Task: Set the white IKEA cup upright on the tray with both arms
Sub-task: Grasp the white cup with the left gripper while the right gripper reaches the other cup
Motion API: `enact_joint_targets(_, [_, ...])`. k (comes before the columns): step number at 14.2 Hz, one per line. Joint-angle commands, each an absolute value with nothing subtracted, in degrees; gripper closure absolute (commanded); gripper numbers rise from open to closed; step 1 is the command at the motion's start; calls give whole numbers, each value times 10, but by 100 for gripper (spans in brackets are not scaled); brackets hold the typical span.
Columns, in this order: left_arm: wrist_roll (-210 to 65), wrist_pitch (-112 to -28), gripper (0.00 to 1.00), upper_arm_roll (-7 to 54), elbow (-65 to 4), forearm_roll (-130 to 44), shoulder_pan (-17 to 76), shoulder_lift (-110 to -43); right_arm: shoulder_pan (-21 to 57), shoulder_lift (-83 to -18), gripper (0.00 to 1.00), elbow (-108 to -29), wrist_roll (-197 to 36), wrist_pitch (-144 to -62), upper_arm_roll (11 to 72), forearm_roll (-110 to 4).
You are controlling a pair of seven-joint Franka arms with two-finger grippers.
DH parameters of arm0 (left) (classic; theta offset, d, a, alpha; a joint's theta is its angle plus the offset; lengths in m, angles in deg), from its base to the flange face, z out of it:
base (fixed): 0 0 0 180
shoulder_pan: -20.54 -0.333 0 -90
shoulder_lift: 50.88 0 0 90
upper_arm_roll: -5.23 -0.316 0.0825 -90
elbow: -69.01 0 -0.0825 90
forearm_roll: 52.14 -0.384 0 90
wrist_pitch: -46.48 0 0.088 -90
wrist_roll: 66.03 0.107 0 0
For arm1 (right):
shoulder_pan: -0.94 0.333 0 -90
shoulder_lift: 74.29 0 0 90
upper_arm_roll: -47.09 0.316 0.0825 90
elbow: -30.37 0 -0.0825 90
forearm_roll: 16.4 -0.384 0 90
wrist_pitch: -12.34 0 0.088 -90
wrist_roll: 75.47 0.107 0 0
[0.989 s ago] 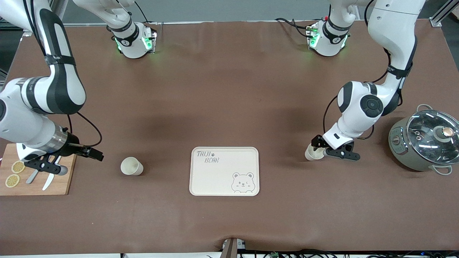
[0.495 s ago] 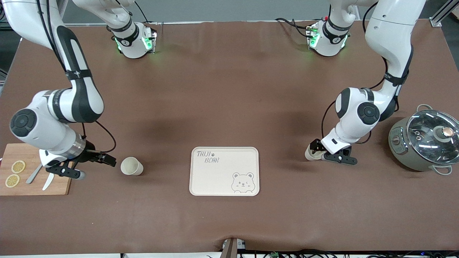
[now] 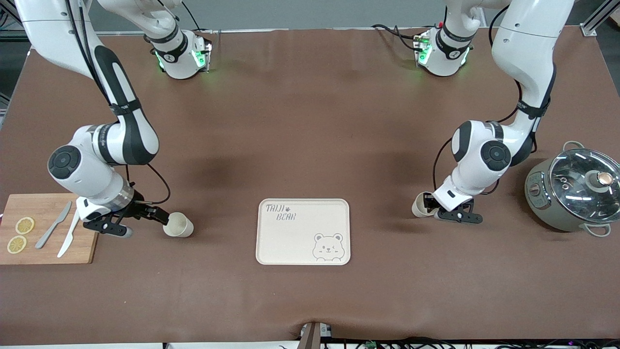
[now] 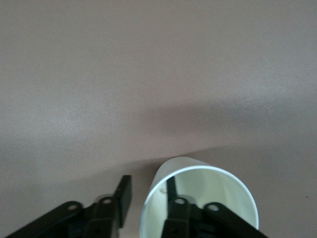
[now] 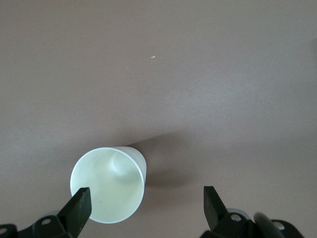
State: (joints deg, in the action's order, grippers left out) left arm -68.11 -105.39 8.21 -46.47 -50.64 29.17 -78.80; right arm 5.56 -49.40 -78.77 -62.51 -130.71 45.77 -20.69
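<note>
Two white cups stand upright on the brown table, one on each side of the cream tray (image 3: pixel 290 242). My right gripper (image 3: pixel 162 219) is open and low at the mouth of the cup (image 3: pixel 179 226) toward the right arm's end. In the right wrist view this cup (image 5: pixel 109 183) stands by one finger, and the gripper (image 5: pixel 146 208) is spread wide. My left gripper (image 3: pixel 424 204) is closing on the other cup (image 3: pixel 416 207). In the left wrist view the gripper (image 4: pixel 148 187) straddles the wall of that cup (image 4: pixel 223 186), one finger inside and one outside.
A wooden cutting board (image 3: pixel 48 245) with lemon slices and two pieces of cutlery lies at the right arm's end of the table. A grey pot with a glass lid (image 3: pixel 576 189) stands at the left arm's end.
My right arm has swung from over the cutting board to the mouth of its cup. My left gripper has settled slightly lower onto its cup's rim.
</note>
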Motion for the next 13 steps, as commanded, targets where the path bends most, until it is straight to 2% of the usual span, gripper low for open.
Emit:
enact_joint_targets(1, [-698,-1051,100,84,-452,-508,295,-778,63,-482,0,-809,-618,-1355,457,-213])
enact_joint_targets(2, [-705,-1041,100,84,-445,-508,297,-773,65,-474,0,-810,-618,-1362,456,-213])
enact_joint_targets(4, [-740,-960,100,87,-396,-508,313,-766,70,-460,0,-809,-618,-1378,456,-213])
enact_joint_targets(6, [-808,-840,100,87,-301,-508,341,-772,73,-449,0,-809,-618,-1389,456,-213])
enact_joint_targets(8, [-879,-771,100,87,-203,-509,375,-812,73,-440,0,-809,-618,-1402,457,-213])
enact_joint_targets(13, [-977,-759,100,78,-84,-512,455,-916,72,-438,0,-809,-618,-1401,456,-213])
